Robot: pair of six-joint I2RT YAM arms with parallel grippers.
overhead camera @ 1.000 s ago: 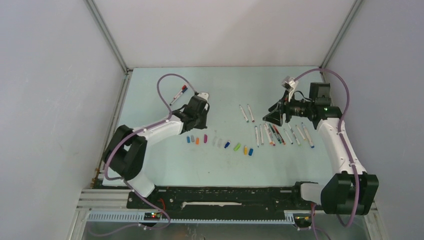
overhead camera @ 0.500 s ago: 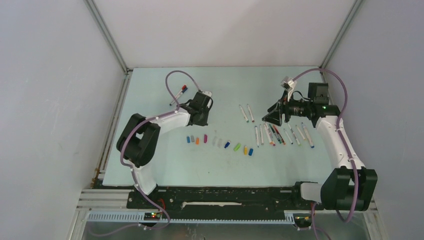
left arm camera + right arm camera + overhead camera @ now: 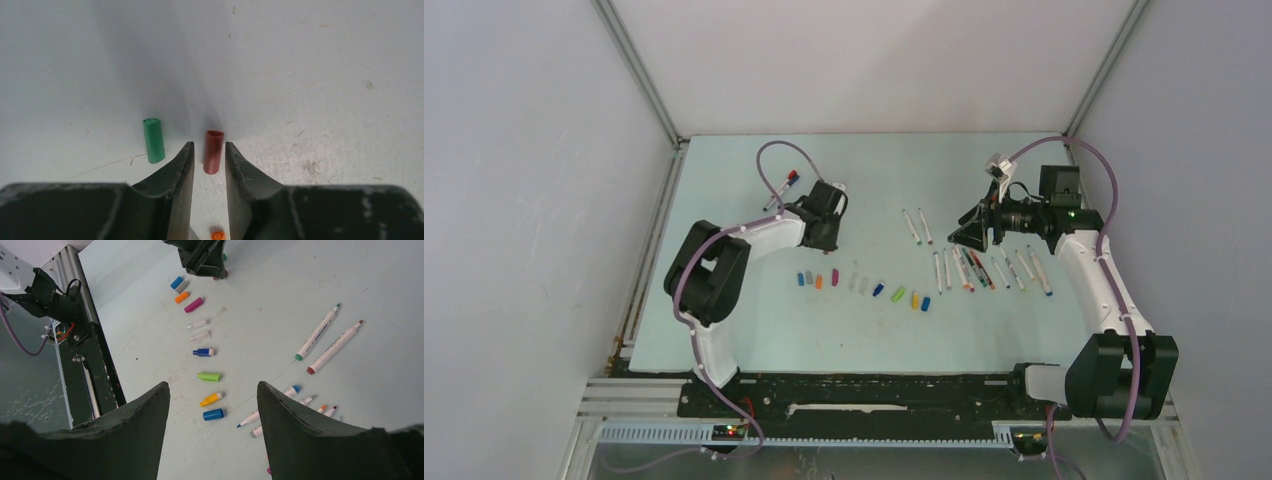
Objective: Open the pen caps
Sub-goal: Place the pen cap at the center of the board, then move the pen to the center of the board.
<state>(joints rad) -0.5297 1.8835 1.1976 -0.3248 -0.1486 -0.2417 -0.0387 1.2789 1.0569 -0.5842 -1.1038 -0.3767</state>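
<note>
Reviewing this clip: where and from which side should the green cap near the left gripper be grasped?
Probably across the middle of the green cap, from above. It lies flat and apart from the red cap, with bare table along both long sides for the fingers.

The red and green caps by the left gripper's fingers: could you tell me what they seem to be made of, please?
Red cap: likely moulded plastic, smooth and slightly glossy, with a hollow open end. Green cap: apparently the same, uniform colour, soft sheen. Left gripper fingers: dark, matte, probably plastic.
</note>
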